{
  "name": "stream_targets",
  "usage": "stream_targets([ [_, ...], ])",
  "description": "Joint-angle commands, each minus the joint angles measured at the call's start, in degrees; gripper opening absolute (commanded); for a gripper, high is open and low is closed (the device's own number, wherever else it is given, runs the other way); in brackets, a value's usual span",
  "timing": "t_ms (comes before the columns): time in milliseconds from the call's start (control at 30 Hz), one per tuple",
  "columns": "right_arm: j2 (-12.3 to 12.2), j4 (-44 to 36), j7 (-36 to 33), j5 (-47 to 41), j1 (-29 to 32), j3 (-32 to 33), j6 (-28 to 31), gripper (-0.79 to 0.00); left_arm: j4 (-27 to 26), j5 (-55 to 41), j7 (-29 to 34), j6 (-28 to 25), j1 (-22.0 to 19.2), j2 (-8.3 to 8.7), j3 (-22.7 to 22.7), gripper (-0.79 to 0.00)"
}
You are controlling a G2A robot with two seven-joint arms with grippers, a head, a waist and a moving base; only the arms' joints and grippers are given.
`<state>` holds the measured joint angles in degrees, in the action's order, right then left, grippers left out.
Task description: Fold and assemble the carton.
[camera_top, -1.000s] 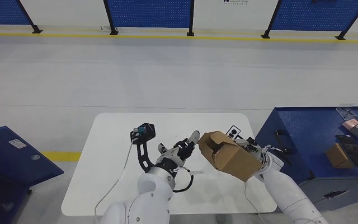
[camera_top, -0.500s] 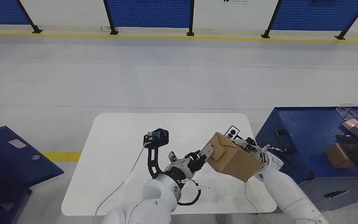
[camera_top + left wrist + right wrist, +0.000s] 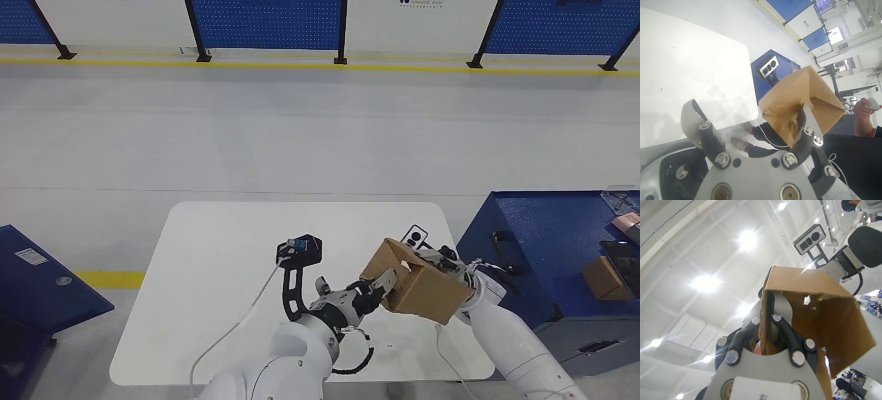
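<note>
Left gripper [image 3: 746,106]: jaws spread wide, one finger at the end flaps of the carton [image 3: 425,285], apparently touching, the other clear. Carton: held tilted in the air over the right part of the table [image 3: 220,280]. Right gripper [image 3: 766,315]: clenched on one side wall at the open end. Judged light, thin board that creases easily; best gripped at wall edges, flaps pushed with a flat finger
</note>
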<state>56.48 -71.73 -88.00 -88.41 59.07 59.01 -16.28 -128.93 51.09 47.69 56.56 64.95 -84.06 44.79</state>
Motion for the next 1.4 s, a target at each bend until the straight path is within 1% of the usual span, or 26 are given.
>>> stream_targets([
  [0,0.0,-0.1,0.0,0.0,0.0,-0.1,0.0,-0.785,0.7,-0.1,-0.3,0.3,-0.3,-0.18,-0.2,0.0],
  [100,0.1,-0.2,0.0,0.1,0.0,-0.2,0.0,-0.785,1.4,-0.2,-0.7,0.8,-0.7,-0.43,-0.5,0.0],
  [200,0.1,-0.2,0.0,-0.1,0.0,-0.2,0.0,-0.785,0.8,-0.4,-0.9,1.0,-0.9,-0.56,-0.2,0.0],
  [300,0.1,0.2,0.0,-0.2,-0.1,-0.1,0.0,-0.785,-1.6,-0.8,-1.1,1.1,-0.2,-0.54,0.7,0.0],
  [500,0.2,0.5,0.0,-0.4,-0.2,-0.1,0.0,-0.785,-5.2,-0.7,-1.6,0.8,1.9,-0.13,4.3,0.0],
  [633,0.3,0.4,0.0,-0.4,-0.5,-0.4,0.0,-0.785,-3.3,0.0,-1.7,0.2,2.4,0.03,4.7,0.0],
  [733,0.3,0.3,0.0,-0.4,-0.7,-0.6,0.0,-0.785,-2.1,0.2,-0.6,-0.5,2.2,0.05,3.9,0.0],
  [967,0.4,0.2,0.0,-0.4,-0.7,-0.7,0.0,-0.785,0.2,2.1,-0.2,0.2,1.0,-0.18,2.3,0.0],
  [1067,0.4,0.1,0.0,-0.5,-0.6,-0.7,0.0,-0.785,-1.1,1.7,-0.6,0.6,1.0,-0.32,2.5,0.0],
  [1233,0.4,0.6,0.0,-0.3,-0.5,-0.1,0.1,-0.785,-4.6,0.1,-1.5,0.1,2.5,-0.3,4.4,0.0],
  [1367,0.4,0.6,0.0,-0.3,-0.5,-0.1,0.1,-0.785,-4.6,0.1,-1.5,0.1,2.5,-0.3,4.4,0.0],
])
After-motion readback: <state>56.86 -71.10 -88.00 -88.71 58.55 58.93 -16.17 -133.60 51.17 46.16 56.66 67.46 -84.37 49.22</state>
